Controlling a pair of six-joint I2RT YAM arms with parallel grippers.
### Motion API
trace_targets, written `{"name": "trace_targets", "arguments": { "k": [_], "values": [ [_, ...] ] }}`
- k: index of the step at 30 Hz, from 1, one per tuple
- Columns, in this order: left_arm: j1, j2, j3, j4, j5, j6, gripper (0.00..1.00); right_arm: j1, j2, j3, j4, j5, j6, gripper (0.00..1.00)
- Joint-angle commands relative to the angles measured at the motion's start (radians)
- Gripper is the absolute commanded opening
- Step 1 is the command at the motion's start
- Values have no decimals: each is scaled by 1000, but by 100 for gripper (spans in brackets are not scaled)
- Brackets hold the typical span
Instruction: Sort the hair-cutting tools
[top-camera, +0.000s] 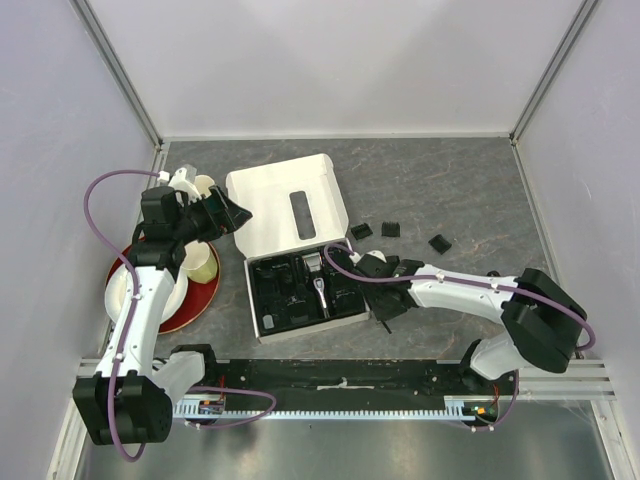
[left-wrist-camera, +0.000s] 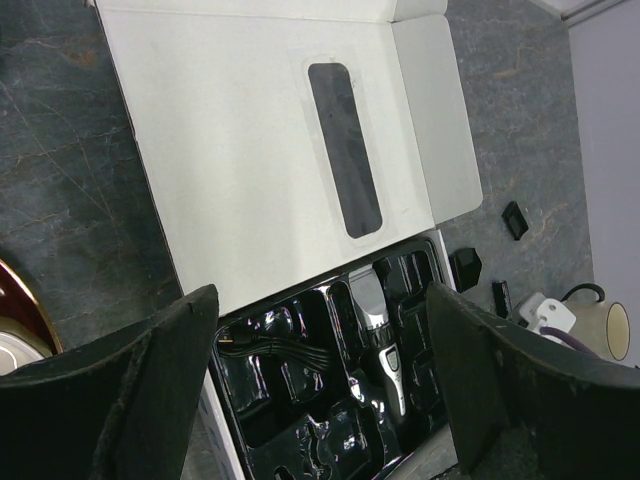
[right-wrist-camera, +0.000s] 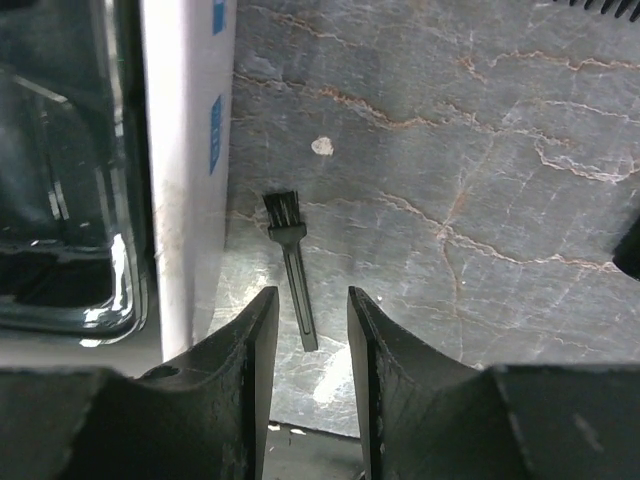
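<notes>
Right wrist view: right gripper (right-wrist-camera: 308, 300), jaws narrow but not pinching, straddles the handle of the tiny brush (right-wrist-camera: 293, 275), bristles ahead, white box (right-wrist-camera: 185, 150) to its left. Good practice: descend squarely, centre the handle before pinching.

Pale plain walls (top-camera: 340, 60) on three sides, silver metal posts (top-camera: 120, 70) in the back corners, dark grey marbled tabletop (top-camera: 450, 180) evenly lit, black-and-metal rail (top-camera: 340, 385) along near edge.
</notes>
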Motion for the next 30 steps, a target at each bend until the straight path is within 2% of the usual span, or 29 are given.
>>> {"name": "trace_targets", "arguments": {
  "k": [1, 12, 27, 30],
  "values": [
    [1, -5, 12, 16, 19, 21, 91, -6, 42, -12, 40, -15, 33, 40],
    [2, -11, 14, 14, 21, 23, 91, -31, 71, -43, 36, 26, 102, 30],
    [1, -14, 14, 14, 26, 21, 91, -75, 46, -60, 45, 51, 141, 1],
    [2, -14, 14, 14, 24, 21, 91, -77, 28, -39, 31, 70, 147, 0]
  ]
}}
